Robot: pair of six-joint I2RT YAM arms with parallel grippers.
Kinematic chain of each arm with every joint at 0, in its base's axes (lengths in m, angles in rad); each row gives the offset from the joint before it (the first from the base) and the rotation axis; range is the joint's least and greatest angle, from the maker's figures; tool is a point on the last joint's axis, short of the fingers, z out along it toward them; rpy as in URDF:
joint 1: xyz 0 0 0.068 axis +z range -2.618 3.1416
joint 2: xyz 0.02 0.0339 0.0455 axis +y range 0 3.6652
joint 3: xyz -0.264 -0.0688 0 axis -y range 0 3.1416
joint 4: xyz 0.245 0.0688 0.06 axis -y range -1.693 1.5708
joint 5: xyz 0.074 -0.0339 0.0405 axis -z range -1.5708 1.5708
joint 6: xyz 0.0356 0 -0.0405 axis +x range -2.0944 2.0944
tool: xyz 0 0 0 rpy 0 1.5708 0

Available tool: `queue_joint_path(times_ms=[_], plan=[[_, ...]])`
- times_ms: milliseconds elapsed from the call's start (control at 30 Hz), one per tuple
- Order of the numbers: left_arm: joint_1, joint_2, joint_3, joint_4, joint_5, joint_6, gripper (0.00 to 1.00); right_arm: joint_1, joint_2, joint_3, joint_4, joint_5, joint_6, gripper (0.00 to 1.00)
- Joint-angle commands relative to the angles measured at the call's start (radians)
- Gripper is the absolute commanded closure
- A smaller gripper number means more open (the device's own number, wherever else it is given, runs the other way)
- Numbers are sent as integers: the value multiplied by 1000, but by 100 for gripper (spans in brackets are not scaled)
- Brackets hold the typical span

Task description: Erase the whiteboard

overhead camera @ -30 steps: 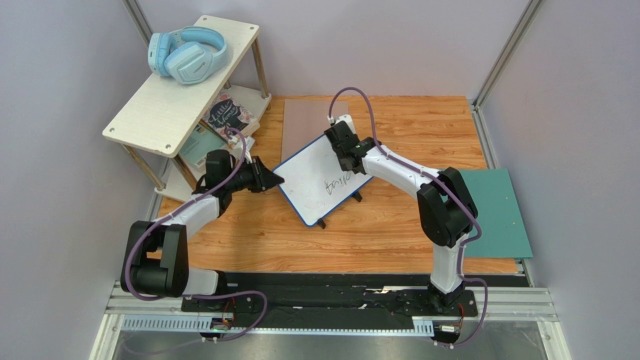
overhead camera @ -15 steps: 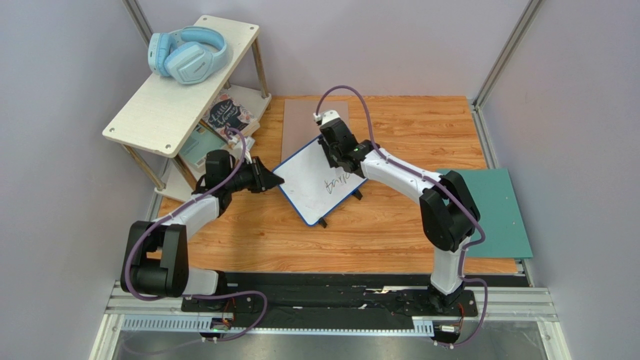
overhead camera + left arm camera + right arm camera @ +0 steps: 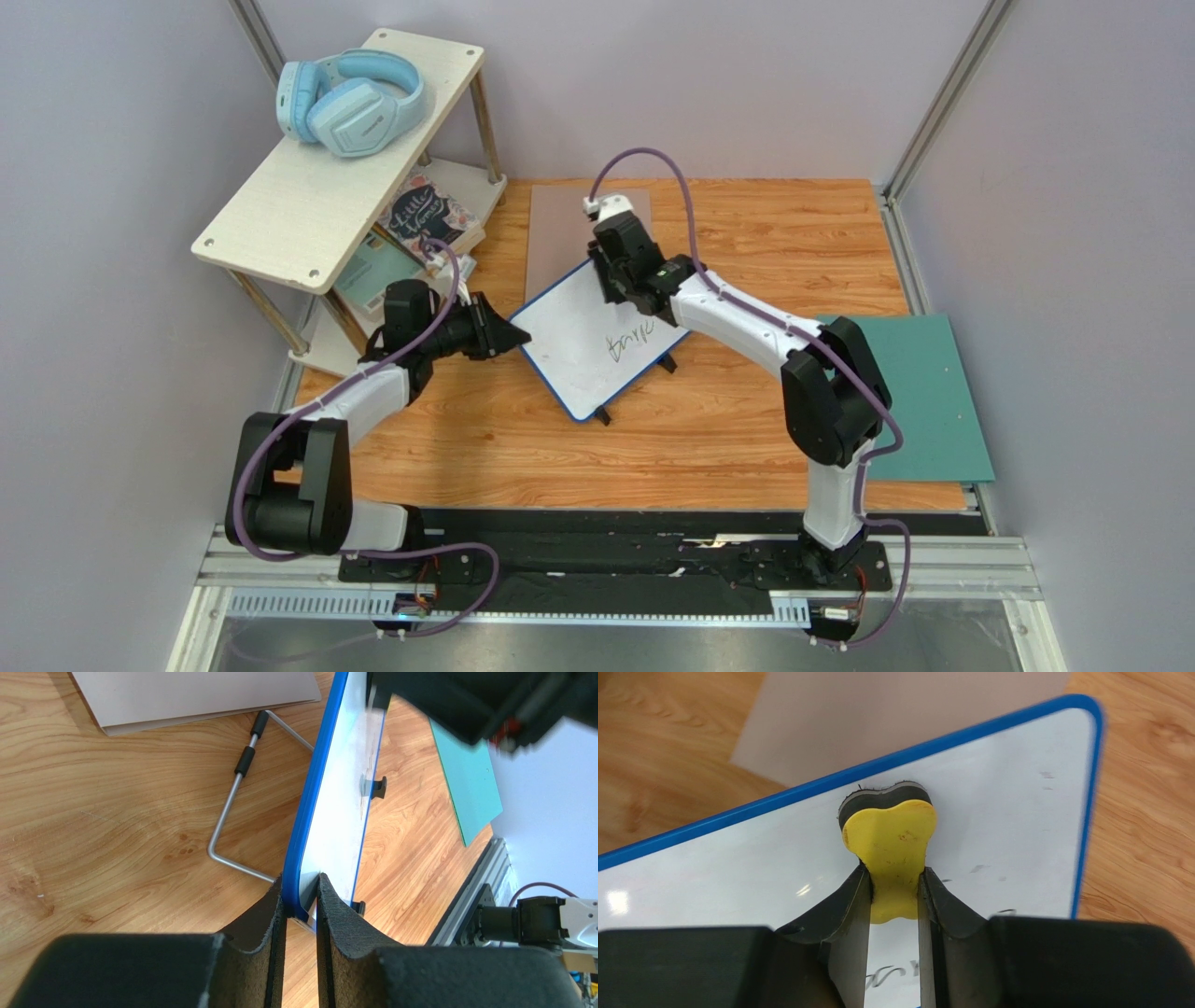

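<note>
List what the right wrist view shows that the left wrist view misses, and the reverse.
Only the right wrist view: the right hand shut on a yellow eraser, set against the whiteboard face near its blue rim, with black handwriting below. Only the left wrist view: the left hand clamped on the whiteboard's edge, a bent wire stand on the table, the green mat. Both: the whiteboard, the grey-brown mat and the wooden table.
</note>
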Motion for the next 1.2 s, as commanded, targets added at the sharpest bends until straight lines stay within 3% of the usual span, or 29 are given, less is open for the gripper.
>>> queue_joint_path(times_ms=[0,267,600,733,833,1167], plan=[[2,-1,-11,-38,-70,91,100,-139,6,-27,-5,58,56,100],[2,4,-12,-34,-67,91,100,-166,1,-75,6,2,58,100],[2,4,-11,-37,-67,91,100,-66,-117,-307,83,-23,84,100],[2,7,-9,-35,-64,89,100,-39,-102,-323,55,-89,47,100],[2,7,-8,-35,-65,89,100,-8,-93,-338,58,-49,58,100],[2,1,-11,-41,-67,91,100,-186,-100,-350,63,17,155,100]])
